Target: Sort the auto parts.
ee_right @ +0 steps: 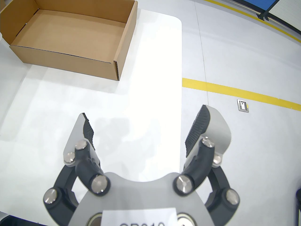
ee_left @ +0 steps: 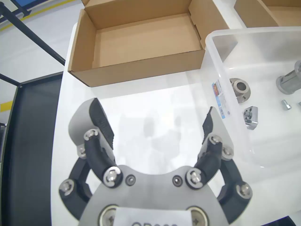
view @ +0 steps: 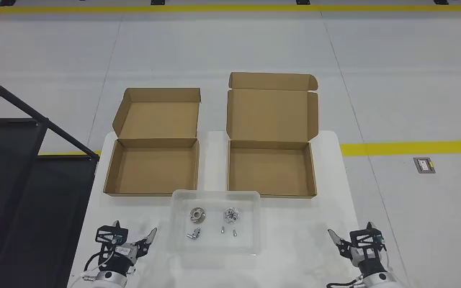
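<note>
The left gripper (ee_left: 152, 109) and right gripper (ee_right: 143, 111) hang spread wide, empty. Grey metal auto parts (view: 196, 214) lie in a clear rectangular plastic bin (view: 216, 192) between them, before 2 open cardboard boxes (view: 152, 171).

left gripper (ee_left: 152, 109) wide open, nothing between its ribbed black pads (ee_left: 101, 118); right gripper (ee_right: 143, 111) spread just as wide, also holding nothing; both pointing forward, nearly horizontal; the two sit well apart, roughly level with each other
</note>
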You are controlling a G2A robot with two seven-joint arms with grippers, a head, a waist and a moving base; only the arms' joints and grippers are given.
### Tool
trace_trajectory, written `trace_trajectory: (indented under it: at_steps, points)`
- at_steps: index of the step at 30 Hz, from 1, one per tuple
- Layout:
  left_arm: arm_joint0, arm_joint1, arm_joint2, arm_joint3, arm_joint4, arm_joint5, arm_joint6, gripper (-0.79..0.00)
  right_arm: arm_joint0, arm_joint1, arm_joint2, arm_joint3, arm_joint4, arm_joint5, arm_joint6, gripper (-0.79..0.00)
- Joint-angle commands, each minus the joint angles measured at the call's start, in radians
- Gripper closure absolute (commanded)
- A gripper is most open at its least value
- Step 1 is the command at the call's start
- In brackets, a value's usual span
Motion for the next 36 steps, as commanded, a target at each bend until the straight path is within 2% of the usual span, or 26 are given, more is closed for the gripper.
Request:
trace_trajectory:
  at_steps: [1,19,24,29,33,36]
  points:
    - [0.0,0.0,0.0,0.0,0.0,0.0,0.0,-0.784,0.0,0.0,0.0,0.0,0.0,0.0,0.0,-0.785]
    - [0.0,0.0,0.0,-0.002,-0.001,-0.002,0.003,-0.785,0.001,0.0,0.0,-0.003,-0.002,-0.001,-0.001,-0.785]
    - [0.035,-0.002,-0.031,-0.012,-0.03,-0.013,0.092,-0.785,0.009,0.004,0.002,-0.113,-0.097,-0.044,-0.036,-0.785]
    - [0.082,-0.004,-0.096,-0.038,-0.086,-0.017,0.162,-0.785,0.037,0.009,-0.002,-0.285,-0.182,-0.099,0.006,-0.785]
    - [0.122,-0.006,-0.145,-0.054,-0.133,-0.027,0.21,-0.785,0.091,0.011,-0.053,-0.389,-0.22,-0.193,0.061,-0.785]
    - [0.147,-0.009,-0.17,-0.065,-0.163,-0.028,0.227,-0.785,0.151,0.009,-0.14,-0.423,-0.255,-0.26,0.122,-0.785]
